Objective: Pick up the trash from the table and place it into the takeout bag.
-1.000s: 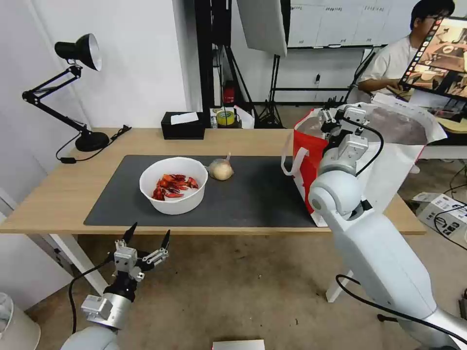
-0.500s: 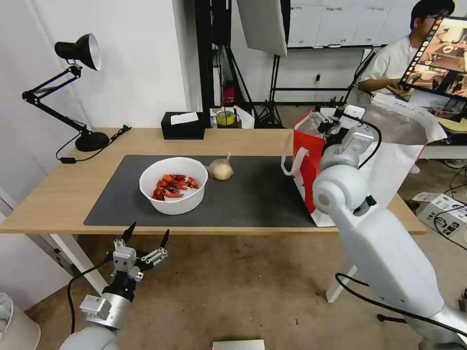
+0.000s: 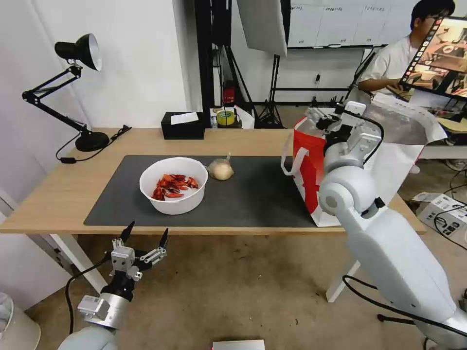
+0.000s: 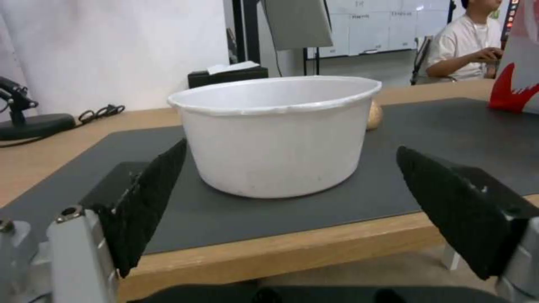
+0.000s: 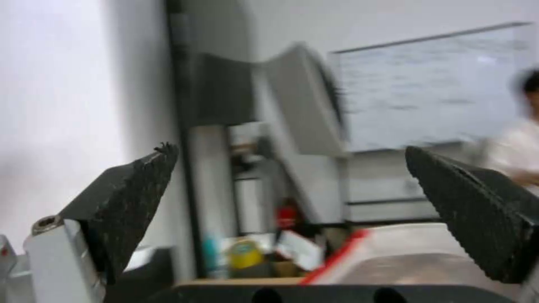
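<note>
Your white bowl (image 3: 173,184) sits on the dark grey mat (image 3: 253,199) toward the table's (image 3: 58,194) near-left side, round and plain-walled, with red crayfish shells (image 3: 174,186) heaped in its bottom; just beside its far right rim lies the small tan knotted bag (image 3: 221,169). From the head view you look down onto the shells, while the left wrist view gives you the bowl's blank side wall and hides the shells behind the rim, with the knotted bag peeking out past the bowl's edge. At the table's right end stands the red-and-white takeout bag (image 3: 311,165), its mouth partly covered by your right arm. Your right gripper (image 3: 325,120) is raised over the bag's near rim, its fingers spread wide and empty in the right wrist view, where everything beyond them is blurred. Your left gripper (image 3: 145,233) is held in front of the table's front edge, fingers wide apart, facing the bowl.
</note>
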Available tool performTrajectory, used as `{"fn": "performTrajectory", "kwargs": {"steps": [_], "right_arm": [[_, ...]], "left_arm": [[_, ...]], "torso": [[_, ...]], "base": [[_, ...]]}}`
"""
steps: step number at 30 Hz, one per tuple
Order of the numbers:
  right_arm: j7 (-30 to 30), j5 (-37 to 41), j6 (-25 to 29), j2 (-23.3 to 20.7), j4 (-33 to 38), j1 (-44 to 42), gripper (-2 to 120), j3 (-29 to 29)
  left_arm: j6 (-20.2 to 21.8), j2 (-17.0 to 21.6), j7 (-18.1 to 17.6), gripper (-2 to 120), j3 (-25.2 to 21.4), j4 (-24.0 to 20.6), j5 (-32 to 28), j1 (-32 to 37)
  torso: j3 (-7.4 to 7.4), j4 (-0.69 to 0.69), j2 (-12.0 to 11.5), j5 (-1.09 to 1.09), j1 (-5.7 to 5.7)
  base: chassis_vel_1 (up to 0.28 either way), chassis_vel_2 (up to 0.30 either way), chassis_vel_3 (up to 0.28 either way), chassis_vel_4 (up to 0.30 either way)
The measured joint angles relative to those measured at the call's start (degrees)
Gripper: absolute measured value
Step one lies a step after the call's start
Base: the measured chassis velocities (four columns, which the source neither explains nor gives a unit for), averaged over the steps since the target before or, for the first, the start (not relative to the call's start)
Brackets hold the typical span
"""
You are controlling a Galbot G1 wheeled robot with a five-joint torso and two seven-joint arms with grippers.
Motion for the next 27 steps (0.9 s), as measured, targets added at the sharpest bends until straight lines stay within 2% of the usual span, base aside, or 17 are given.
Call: {"fn": "performTrajectory", "kwargs": {"steps": [3,4,6,7,10,19,27], "right_arm": [[-10.65,0.76,1.90,-3.70,3.23,-5.37,100,1.33],[-10.65,0.76,1.90,-3.70,3.23,-5.37,100,1.33],[-16.25,0.76,3.71,-5.69,5.51,-10.06,100,3.23],[-16.25,0.76,3.71,-5.69,5.51,-10.06,100,3.23],[-22.62,0.47,6.78,-7.94,8.79,-18.33,100,6.96],[-25.34,-2.52,13.82,-9.76,9.68,-29.80,100,9.65],[-26.00,-7.95,18.39,-6.84,7.36,-39.47,100,10.79]], "left_arm": [[-0.14,-0.43,0.02,100,0.21,-0.03,0.19,-0.36],[-0.14,-0.43,0.02,100,0.21,-0.03,0.19,-0.36],[-0.24,-0.57,0.10,100,0.11,-0.23,0.44,-0.29],[-0.24,-0.57,0.10,100,0.11,-0.23,0.44,-0.29],[-0.61,-0.77,0.12,100,-0.36,-0.34,0.90,0.35],[-1.00,-1.67,0.22,100,-0.69,-0.61,1.29,1.85],[-1.16,-1.71,0.52,100,-1.22,-0.60,1.53,2.92]], "torso": [[0.00,-0.01,0.00,-0.01,0.00],[0.00,-0.01,0.00,-0.01,0.00],[-0.01,0.00,0.00,0.01,0.00],[-0.01,0.00,0.00,0.01,0.00],[-0.01,-0.02,0.00,0.01,0.00],[-0.01,-0.01,0.00,0.00,0.00],[0.00,0.00,0.00,0.00,0.00]], "base": [[0.000,0.000,0.000,0.000],[0.000,0.000,0.000,0.000],[0.000,0.000,0.000,0.000],[0.000,0.000,0.000,0.000],[0.000,0.000,0.000,0.000],[0.000,0.000,0.000,0.000],[0.000,0.000,0.000,0.000]]}}
